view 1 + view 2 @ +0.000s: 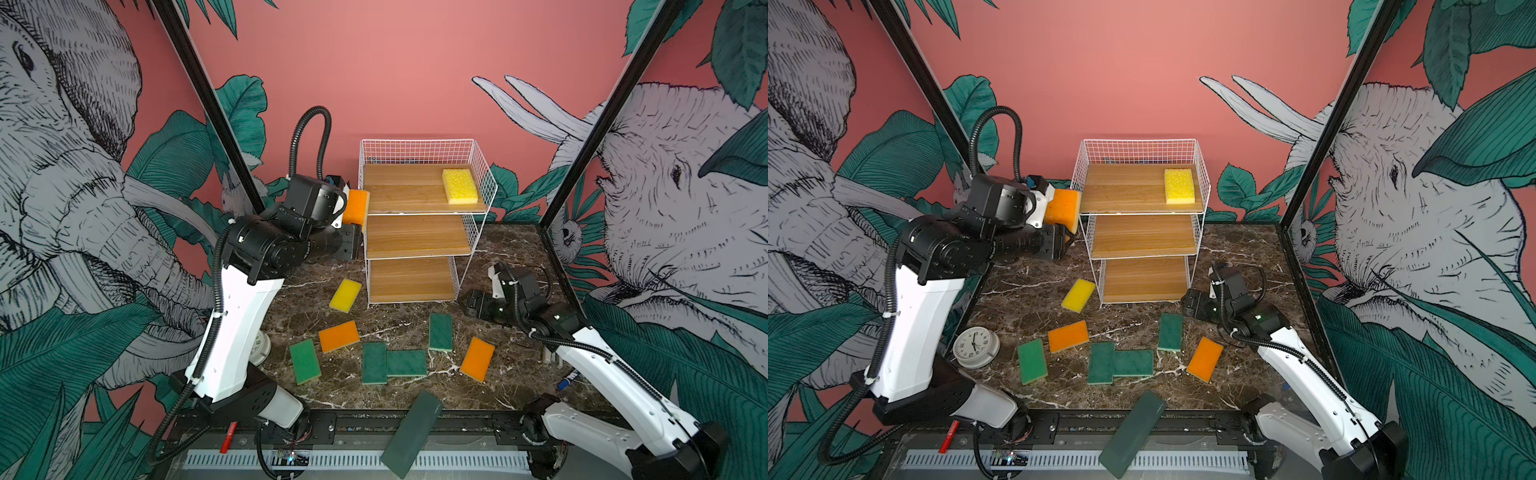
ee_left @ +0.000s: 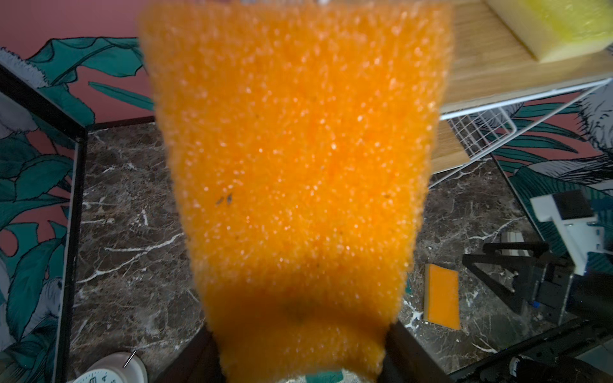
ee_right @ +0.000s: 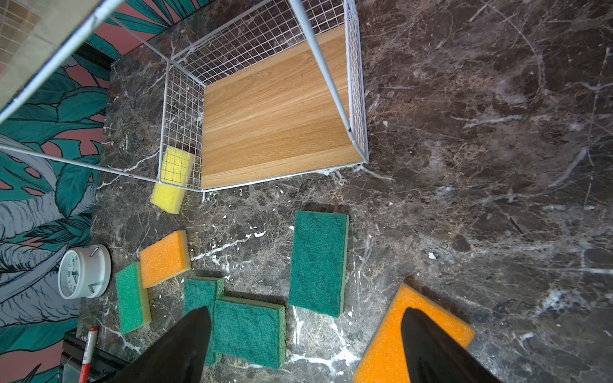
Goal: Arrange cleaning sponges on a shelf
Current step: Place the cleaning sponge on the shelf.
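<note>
You had the left gripper (image 1: 1059, 224) clamped on an orange sponge (image 1: 1062, 210), raised just beside the shelf (image 1: 1142, 195) at its nine o'clock side, level with the top board; next, carry it in over the wood. Your right gripper (image 3: 305, 345) hung empty, jaws wide. No writing was legible.

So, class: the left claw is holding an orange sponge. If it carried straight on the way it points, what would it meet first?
Probably the shelf: the left claw points at its near side, and the orange sponge leads, close to the top board's edge. Depth is unclear.
</note>
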Available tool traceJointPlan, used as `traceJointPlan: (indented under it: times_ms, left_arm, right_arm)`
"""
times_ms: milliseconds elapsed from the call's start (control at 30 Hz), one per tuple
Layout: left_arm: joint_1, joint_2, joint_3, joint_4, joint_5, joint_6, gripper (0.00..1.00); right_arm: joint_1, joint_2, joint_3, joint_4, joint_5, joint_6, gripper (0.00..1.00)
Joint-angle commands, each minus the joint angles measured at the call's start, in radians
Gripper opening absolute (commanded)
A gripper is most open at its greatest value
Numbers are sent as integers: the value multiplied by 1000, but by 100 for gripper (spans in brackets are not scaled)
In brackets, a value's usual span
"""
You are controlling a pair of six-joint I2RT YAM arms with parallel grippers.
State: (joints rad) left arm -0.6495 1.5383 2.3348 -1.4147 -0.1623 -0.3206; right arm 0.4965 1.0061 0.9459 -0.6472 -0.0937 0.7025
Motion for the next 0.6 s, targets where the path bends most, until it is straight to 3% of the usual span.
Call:
traceJointPlan:
  times_ms: [0, 100, 267, 567]
  left_arm:
    - [-45, 36, 105, -31, -22, 5, 63]
    - [-45, 49, 127, 33, 13, 10, 63]
    - [-74, 12, 15, 276, 48, 40, 62]
    - [-74, 26, -26, 464, -20, 38, 63]
  right_arm:
    - [-3, -18, 16, 11, 6, -11, 92]
    - [-3, -21, 12, 11, 5, -12, 92]
    - [-3, -23, 7, 16, -6, -13, 92]
    - [-3, -37, -3, 20, -13, -13, 92]
